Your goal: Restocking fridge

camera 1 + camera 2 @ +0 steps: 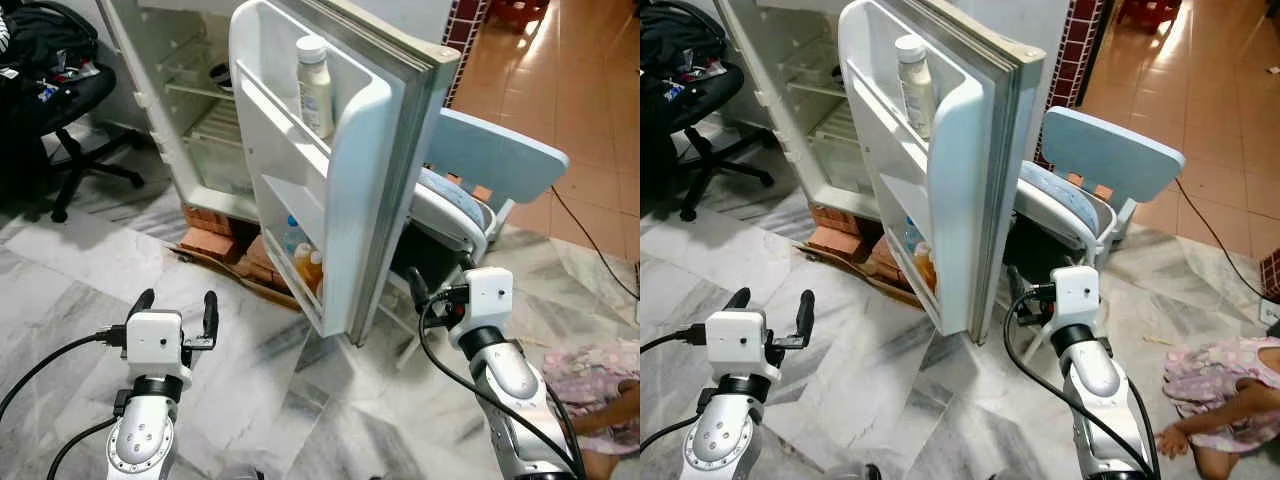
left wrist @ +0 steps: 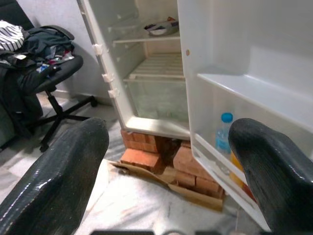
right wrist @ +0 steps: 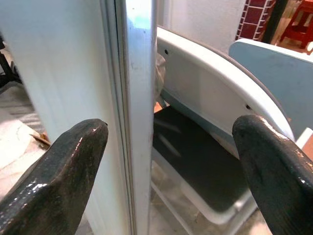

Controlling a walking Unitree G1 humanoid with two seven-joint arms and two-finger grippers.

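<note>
Left of the fridge, a black office chair (image 1: 60,100) heaped with dark clothes stood on the marble floor. The white fridge (image 1: 190,110) itself stood open on a stack of red bricks (image 1: 215,230), its wire shelves nearly bare, and its tall white door (image 1: 345,180) swung out towards the robot with the long axis upright and the free edge facing it. A white plastic bottle (image 1: 314,85) sat upright in the door's top rack; a blue-capped water bottle (image 2: 224,134) and orange drink bottles (image 1: 310,270) stood in the bottom rack. The left gripper (image 1: 177,315) hovered low in front of the fridge opening, fingers spread apart and holding nothing, pointing at the bricks and lower rack. The right gripper (image 3: 168,161) was nearer the door, just beside its outer edge, fingers likewise spread and empty, straddling the door's edge and a pale blue and white plastic chair (image 1: 490,165) wedged behind the door. That chair would probably block the door from swinging wider. A child in pink (image 1: 1230,385) sat on the floor right of the fridge, near the right arm.
</note>
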